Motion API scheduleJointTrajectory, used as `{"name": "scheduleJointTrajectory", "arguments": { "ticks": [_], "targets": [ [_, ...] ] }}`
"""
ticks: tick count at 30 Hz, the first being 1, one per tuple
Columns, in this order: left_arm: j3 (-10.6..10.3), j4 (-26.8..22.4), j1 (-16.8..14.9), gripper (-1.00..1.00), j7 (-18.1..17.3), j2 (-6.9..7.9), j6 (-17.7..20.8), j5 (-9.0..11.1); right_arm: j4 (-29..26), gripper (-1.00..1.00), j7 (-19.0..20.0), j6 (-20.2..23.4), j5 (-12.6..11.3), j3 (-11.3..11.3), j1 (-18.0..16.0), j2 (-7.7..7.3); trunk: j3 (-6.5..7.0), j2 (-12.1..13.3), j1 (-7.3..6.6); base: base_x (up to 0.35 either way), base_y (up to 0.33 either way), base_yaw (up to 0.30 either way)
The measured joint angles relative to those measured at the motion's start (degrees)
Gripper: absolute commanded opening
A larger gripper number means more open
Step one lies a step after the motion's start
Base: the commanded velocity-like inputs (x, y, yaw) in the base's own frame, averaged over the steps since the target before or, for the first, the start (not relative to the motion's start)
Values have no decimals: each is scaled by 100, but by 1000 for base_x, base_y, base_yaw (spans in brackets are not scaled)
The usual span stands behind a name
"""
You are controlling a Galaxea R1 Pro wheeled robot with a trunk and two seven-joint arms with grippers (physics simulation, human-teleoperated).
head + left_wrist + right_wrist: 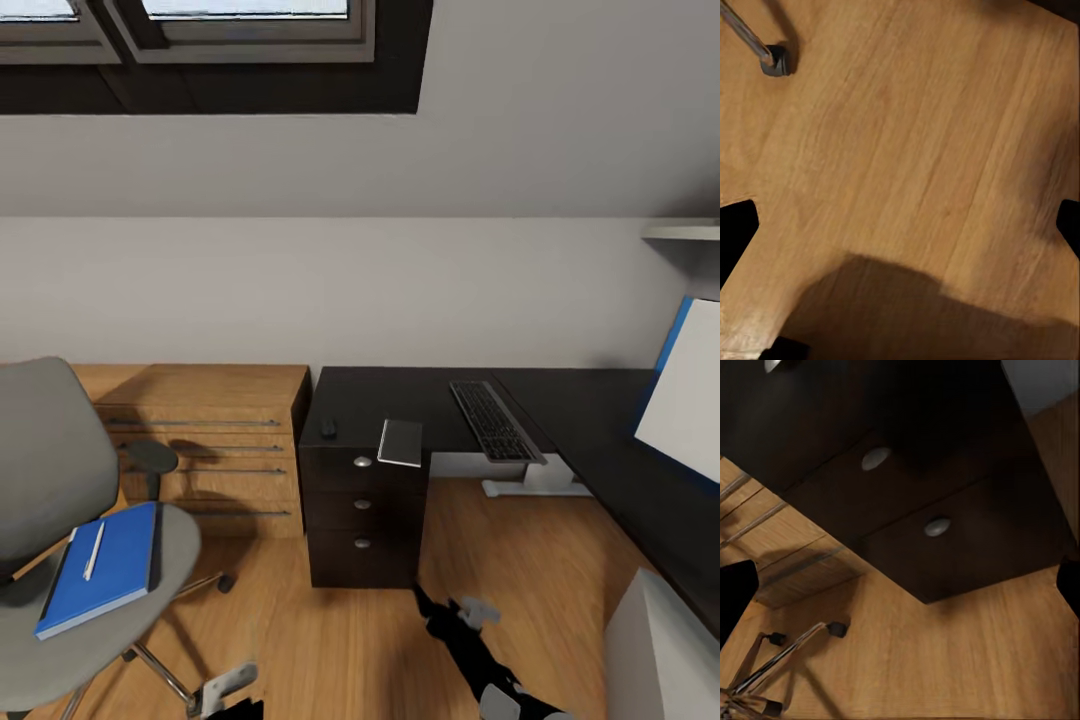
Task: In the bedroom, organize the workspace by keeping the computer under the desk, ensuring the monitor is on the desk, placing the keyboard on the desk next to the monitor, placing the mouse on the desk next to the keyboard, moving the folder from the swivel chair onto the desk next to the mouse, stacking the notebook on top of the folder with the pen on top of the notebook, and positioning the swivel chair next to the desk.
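Two grippers: left gripper (228, 688) and right gripper (478, 610) are seen low over the floor; whether open or closed cannot be told.
Folder (100, 570): laid on swivel chair (60, 600), pen (94, 551) on top.
Surface (400, 395): keyboard (494, 420), mouse (328, 427), notebook (401, 442) are carried.

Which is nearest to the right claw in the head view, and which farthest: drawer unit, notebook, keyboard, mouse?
1. Drawer unit, just above the right claw.
2. Notebook, on the desk edge.
3. Keyboard and mouse: farther back, the mouse farthest.
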Motion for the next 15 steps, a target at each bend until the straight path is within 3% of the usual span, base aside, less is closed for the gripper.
{"name": "scheduleJointTrajectory", "arguments": {
  "ticks": [4, 8, 13, 15],
  "targets": [
    [0, 442, 0, 100, -8, -33, -207, -12, 10, 100, -114, -114, 67, 0, 194, -129, 72, 160, -88, 0, 0, 0],
    [-120, 956, 0, 100, -17, -91, -751, -4, 13, 100, -147, -170, 89, 4, 470, -229, 143, 321, -176, 0, 0, 0],
    [-281, 1410, 1, 100, -14, -159, -1289, 5, 7, 100, -167, -221, 111, 8, 817, -268, 233, 521, -286, 0, 0, 0],
    [-295, 1490, 1, 100, -13, -162, -1329, 2, 6, 100, -176, -224, 113, 10, 846, -273, 269, 602, -330, 0, 0, 0]
  ]
}}
